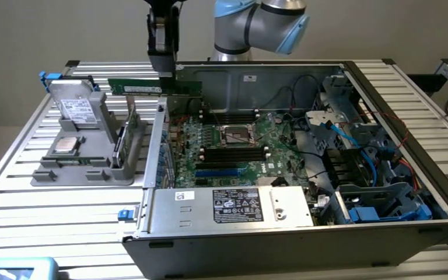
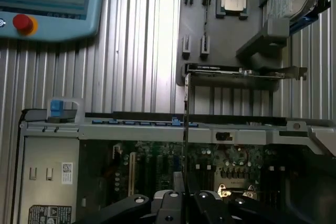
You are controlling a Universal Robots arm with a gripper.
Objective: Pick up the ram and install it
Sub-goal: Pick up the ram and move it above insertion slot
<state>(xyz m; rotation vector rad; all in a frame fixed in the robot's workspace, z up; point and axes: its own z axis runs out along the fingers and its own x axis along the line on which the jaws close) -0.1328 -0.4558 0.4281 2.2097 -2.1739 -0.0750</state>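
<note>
Exterior view: jaws pinched the ram at its top edge, holding it level in the air above the open computer case wall, beside the grey parts holder. Wrist view: ram showed edge-on between the jaws. Likely light, stiff and fragile; best held by the long edges, not the chips.

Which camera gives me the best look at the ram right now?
The exterior view. There the ram shows its long green face and white label, gripped by the end effector over the wall of the open computer case. The wrist view catches the ram edge-on, as a thin dark line.
</note>
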